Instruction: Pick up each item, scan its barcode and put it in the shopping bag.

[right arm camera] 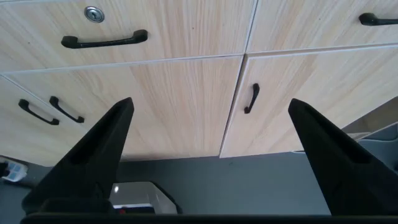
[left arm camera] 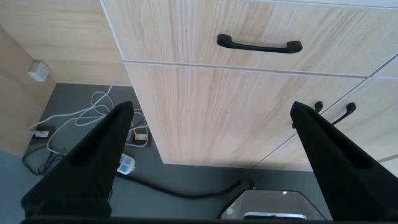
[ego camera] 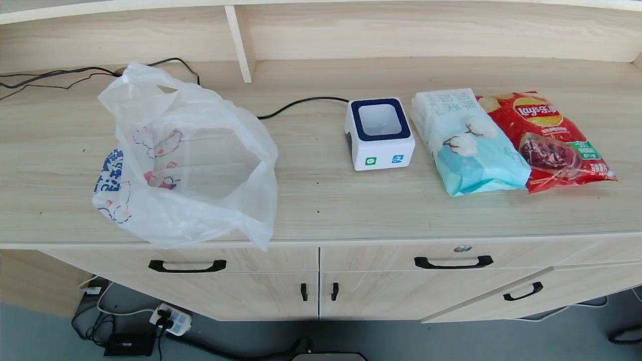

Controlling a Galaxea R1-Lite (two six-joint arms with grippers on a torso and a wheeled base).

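Bench (ego camera: 321, 200): shopping bag (ego camera: 200, 165) left, barcode scanner (ego camera: 379, 133) centre, tissue pack (ego camera: 466, 143) touching potato chip bag (ego camera: 551, 140) right. Left end effector (left arm camera: 211, 107), right end effector (right arm camera: 211, 102): both wide, empty.

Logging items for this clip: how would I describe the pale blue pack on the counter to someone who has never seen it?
On the wooden counter, look right of the white scanner box. Two flat packs lie side by side; the pale blue pack is the one next to the scanner, printed with white cotton bolls, unlike the red crisp bag on its far side.
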